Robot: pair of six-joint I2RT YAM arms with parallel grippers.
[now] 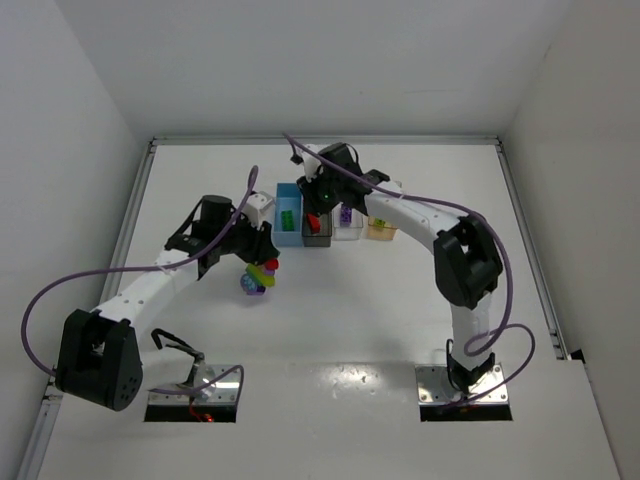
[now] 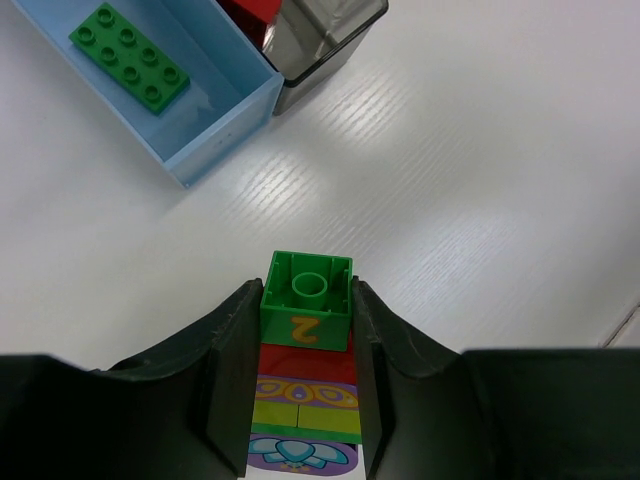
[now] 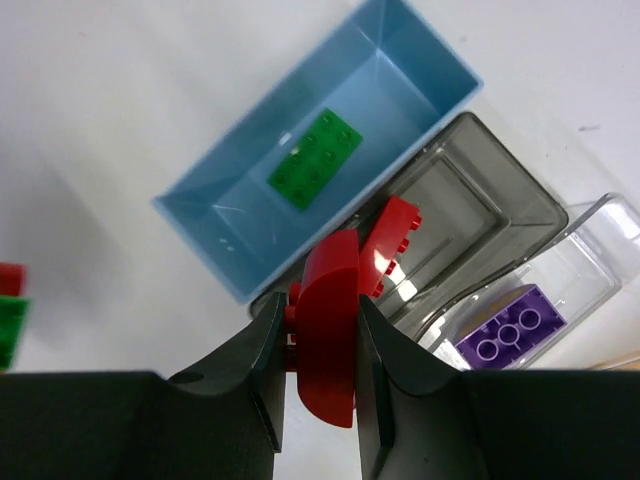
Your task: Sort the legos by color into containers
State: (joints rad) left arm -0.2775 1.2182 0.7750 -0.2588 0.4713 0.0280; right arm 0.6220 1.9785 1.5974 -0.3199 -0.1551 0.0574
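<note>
Only the left wrist view shows the stack's point(image 2: 305, 370) "2"; left gripper point(image 2: 305, 300) clamps it (right gripper point(image 3: 318, 325) clamps a red piece point(image 3: 332, 360)).

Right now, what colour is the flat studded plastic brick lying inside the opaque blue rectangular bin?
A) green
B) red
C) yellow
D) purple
A: both wrist views show a flat green studded brick lying on the floor of the opaque blue rectangular bin.

The top view looks down from high at the near edge over the whole table point(image 1: 400, 300). Both wrist views look down closely, sharing the blue bin point(image 2: 205, 95).
</note>
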